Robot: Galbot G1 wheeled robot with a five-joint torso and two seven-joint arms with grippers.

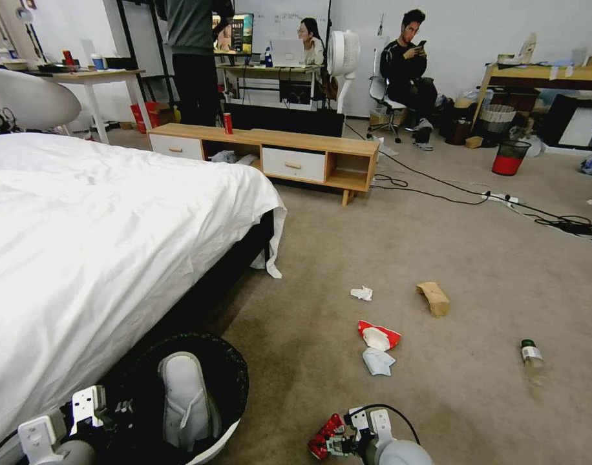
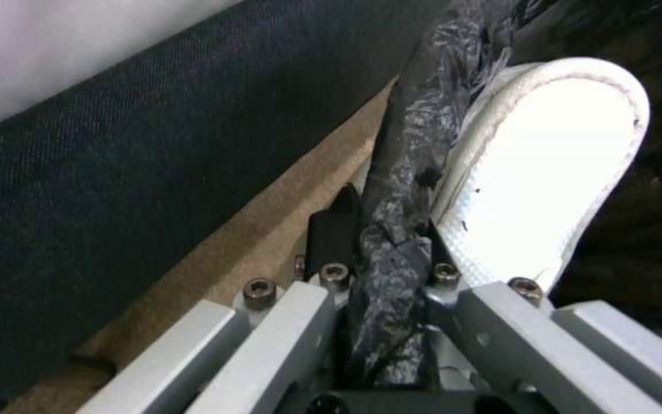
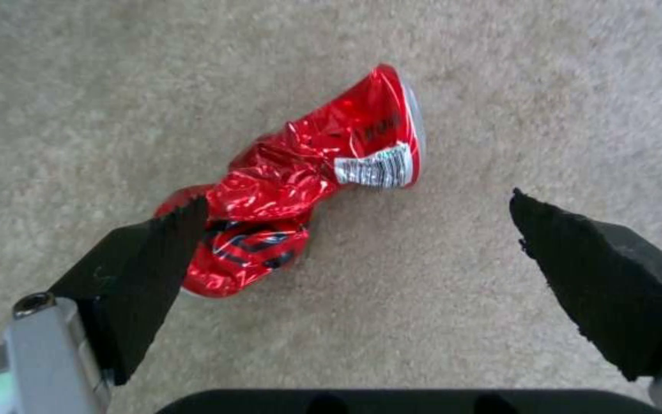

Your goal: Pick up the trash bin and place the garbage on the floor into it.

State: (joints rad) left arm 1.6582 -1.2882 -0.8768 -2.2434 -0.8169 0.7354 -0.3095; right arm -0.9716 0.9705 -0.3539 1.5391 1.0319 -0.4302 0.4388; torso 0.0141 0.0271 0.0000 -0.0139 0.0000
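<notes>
The trash bin is round, with a crinkly black bag folded over its rim, and it sits right beside the bed, at the bed's near corner. A white slipper with a soft, stitched edge stands inside the bin, its long side running away from the robot. The left gripper has its fingers pinched tight on the bin's bagged rim, on the side nearest the bed. The floor is flat tan carpet with a short, fuzzy feel. To the right of the bin, the right gripper hangs just above the crushed red can. Its black wedge-shaped fingers are spread wide, and one tip overlaps the can's squashed end, though contact cannot be told. The can is shiny, wrinkled metal, bent in the middle, with its long side slanting across the gap between the fingers. Farther from the bin than the can lie a crumpled white tissue, a red-and-white wrapper, another small tissue, a folded brown paper bag and a small clear bottle on its side, its dark cap pointing away from the robot.
</notes>
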